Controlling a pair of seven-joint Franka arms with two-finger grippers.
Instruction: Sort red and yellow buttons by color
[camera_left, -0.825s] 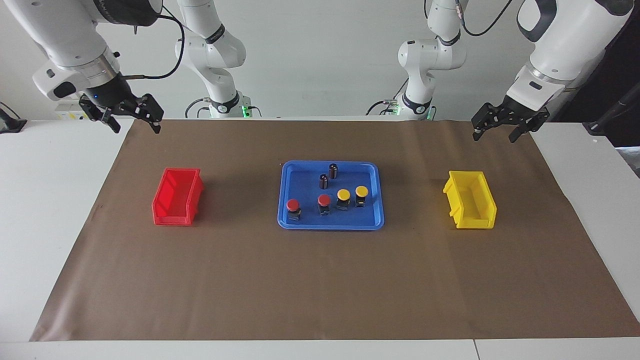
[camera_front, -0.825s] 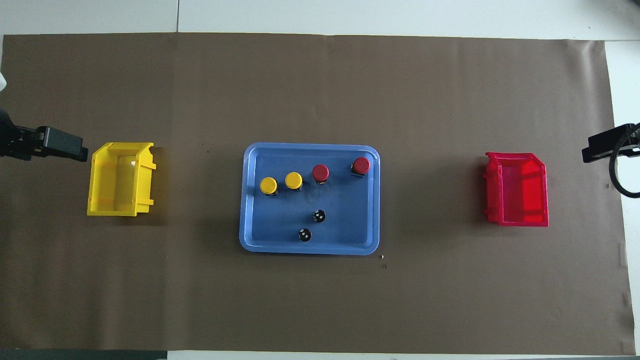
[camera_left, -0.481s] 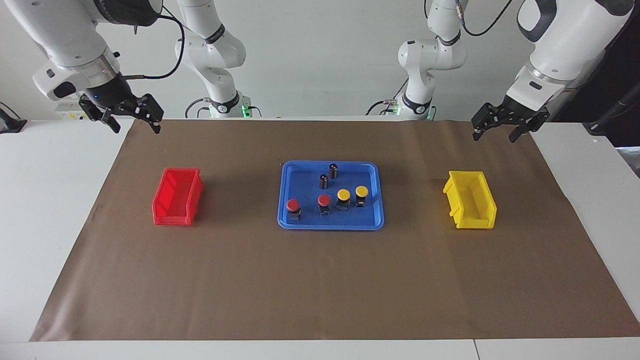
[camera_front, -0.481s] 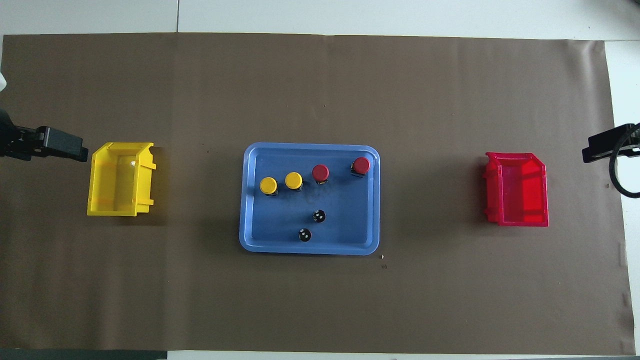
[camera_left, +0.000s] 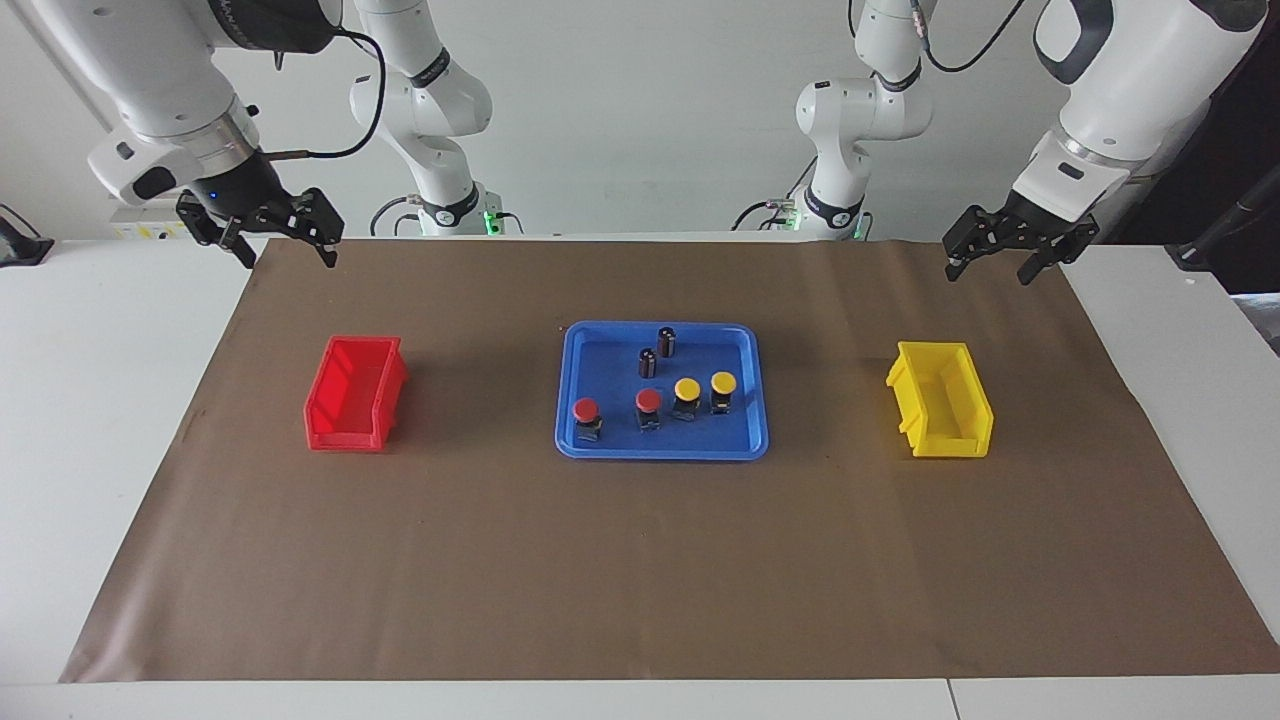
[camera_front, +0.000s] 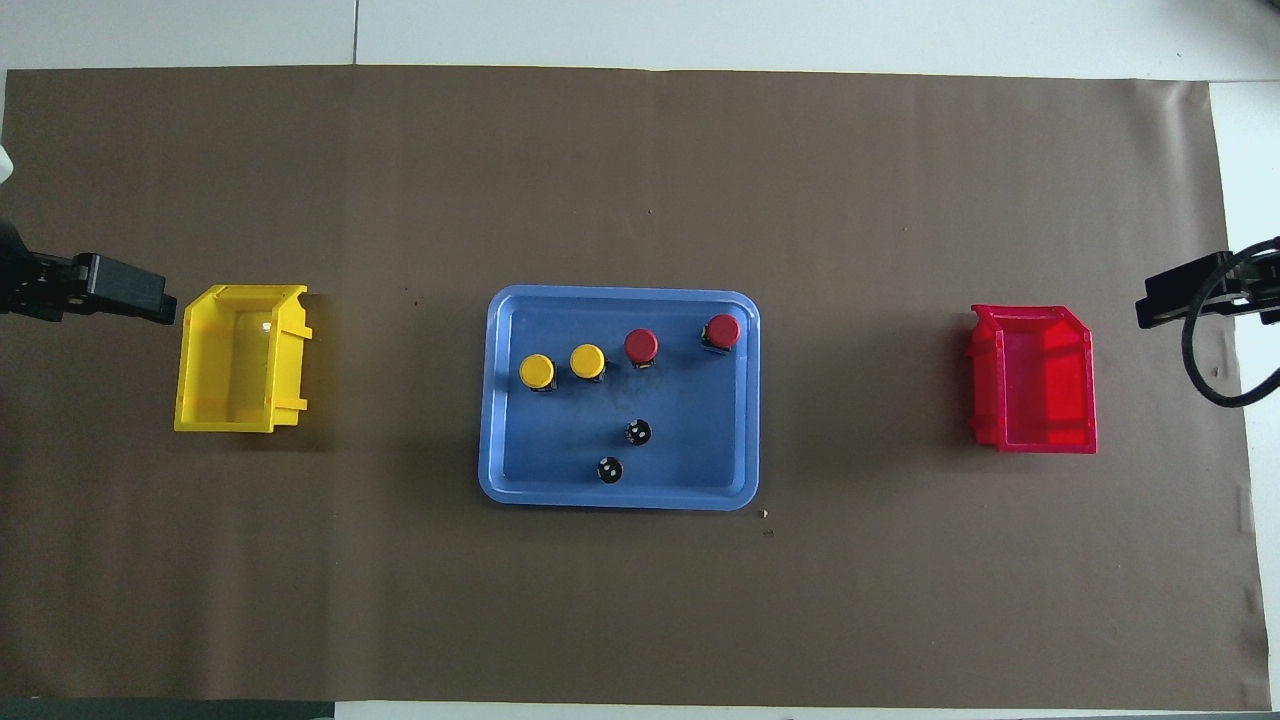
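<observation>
Two red buttons (camera_left: 586, 410) (camera_left: 648, 401) and two yellow buttons (camera_left: 687, 388) (camera_left: 723, 382) stand upright in a row in the blue tray (camera_left: 600, 350). In the overhead view the reds (camera_front: 723, 330) (camera_front: 640, 345) are toward the right arm's end and the yellows (camera_front: 587, 360) (camera_front: 537, 371) toward the left arm's end. My right gripper (camera_left: 288, 252) is open and empty, in the air over the mat's end edge by the red bin. My left gripper (camera_left: 988, 268) is open and empty, in the air by the yellow bin.
A red bin (camera_left: 355, 395) (camera_front: 1035, 380) sits at the right arm's end and a yellow bin (camera_left: 940, 400) (camera_front: 240, 360) at the left arm's end, both empty. Two dark cylinders (camera_left: 666, 342) (camera_left: 648, 362) stand in the tray nearer the robots. A brown mat (camera_left: 640, 560) covers the table.
My right gripper has moved a little toward the middle of the table. The left arm, the buttons and the bins have not moved.
</observation>
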